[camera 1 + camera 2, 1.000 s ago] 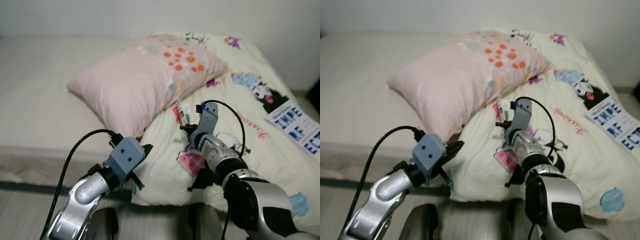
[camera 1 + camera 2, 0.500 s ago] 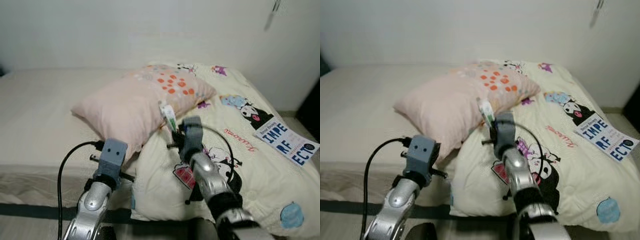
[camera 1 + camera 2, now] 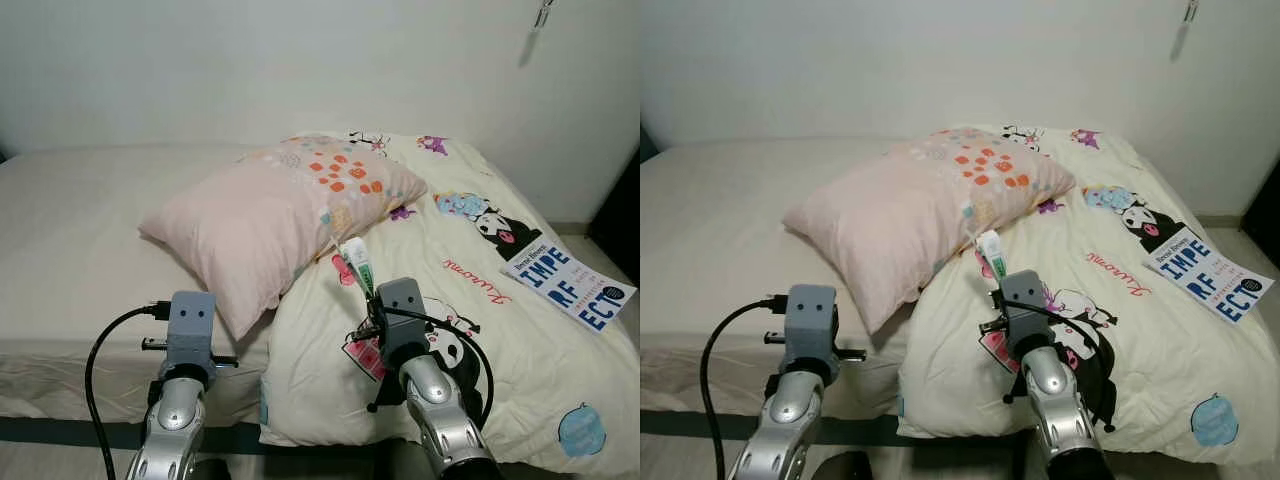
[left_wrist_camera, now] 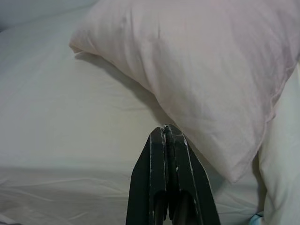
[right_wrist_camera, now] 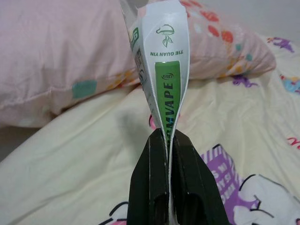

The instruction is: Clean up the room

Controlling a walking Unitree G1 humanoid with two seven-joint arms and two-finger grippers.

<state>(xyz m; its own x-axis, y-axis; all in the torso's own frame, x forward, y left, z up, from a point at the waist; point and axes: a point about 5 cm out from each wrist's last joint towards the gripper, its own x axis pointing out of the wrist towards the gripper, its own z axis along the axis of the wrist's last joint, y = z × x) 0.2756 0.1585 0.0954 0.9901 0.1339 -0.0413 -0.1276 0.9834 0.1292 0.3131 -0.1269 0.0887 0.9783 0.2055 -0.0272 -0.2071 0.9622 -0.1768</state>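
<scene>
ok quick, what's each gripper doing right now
Left gripper: closed, holding nothing, in front of the pink pillow.
Right gripper: closed on a white and green packet, held up over the cream duvet.

one pillow (image 3: 270, 215), one quilt (image 3: 470, 330), one book (image 3: 568, 285), one packet (image 5: 161, 70), possibly a sachet.

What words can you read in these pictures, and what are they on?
"TIE GUAN YIN" on the packet in the right claw.
"VAPE" in dark letters on the packet's green stripe; the letters before it are unclear, and its side print is too small.
"IMPE / RF / ECTO" on the book; its small line is blurred.
Pink script on the quilt: unreadable.
</scene>
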